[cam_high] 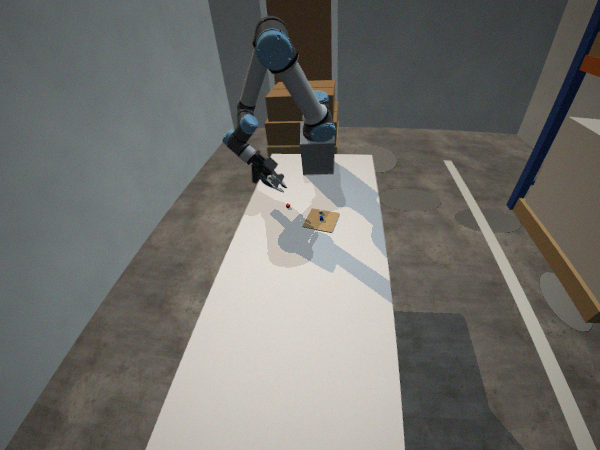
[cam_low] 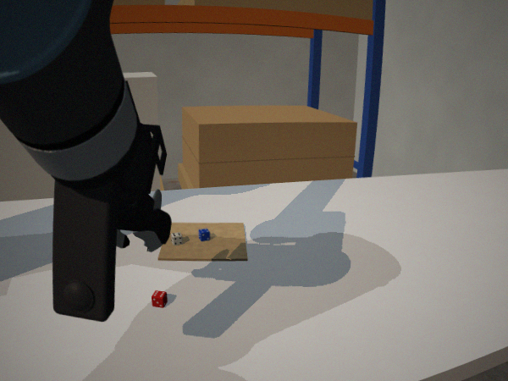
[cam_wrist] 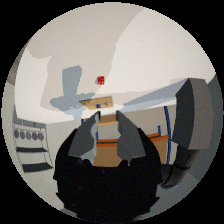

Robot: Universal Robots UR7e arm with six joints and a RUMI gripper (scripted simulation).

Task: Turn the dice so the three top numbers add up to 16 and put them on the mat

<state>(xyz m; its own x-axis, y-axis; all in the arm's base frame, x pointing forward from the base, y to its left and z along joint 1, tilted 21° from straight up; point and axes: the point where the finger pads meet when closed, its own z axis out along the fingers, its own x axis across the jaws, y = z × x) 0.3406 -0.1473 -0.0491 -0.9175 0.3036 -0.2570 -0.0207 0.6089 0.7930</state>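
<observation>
Red die (cam_high: pixel 288 205) (cam_low: pixel 159 299) (cam_wrist: pixel 101 80) lying off the mat (cam_high: pixel 331 218) (cam_low: pixel 230 237) (cam_wrist: pixel 109 101), lower left of the exterior frame. Gripper (cam_high: pixel 284 189) (cam_low: pixel 137 244) (cam_wrist: pixel 108 111) hovering empty, fingers slightly apart. Regrasping, possibly turning, then placing seeming due.
</observation>
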